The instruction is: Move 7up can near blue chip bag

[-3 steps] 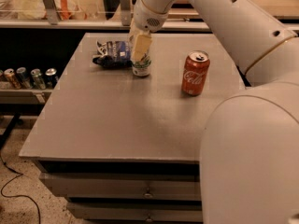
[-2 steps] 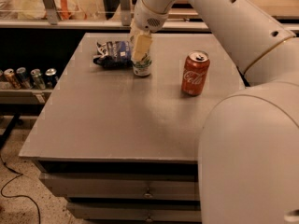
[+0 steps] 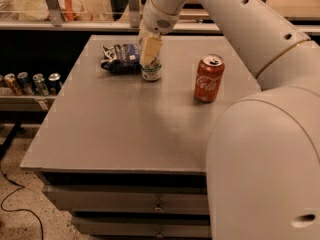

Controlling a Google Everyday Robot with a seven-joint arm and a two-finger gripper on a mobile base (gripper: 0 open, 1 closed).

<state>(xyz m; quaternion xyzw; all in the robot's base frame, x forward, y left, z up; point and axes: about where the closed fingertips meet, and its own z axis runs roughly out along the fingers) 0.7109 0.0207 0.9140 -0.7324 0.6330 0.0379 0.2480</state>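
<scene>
The 7up can (image 3: 151, 72) stands upright on the grey table (image 3: 125, 129), toward its far left. Only its green and silver lower part shows. My gripper (image 3: 150, 51) reaches down from above and covers the can's upper half. The blue chip bag (image 3: 119, 58) lies flat just left of the can, almost touching it. It is dark navy with white lettering.
A red Coca-Cola can (image 3: 208, 78) stands upright to the right of the 7up can. My white arm (image 3: 260, 134) fills the right side of the view. Several cans (image 3: 30, 83) sit on a low shelf left of the table.
</scene>
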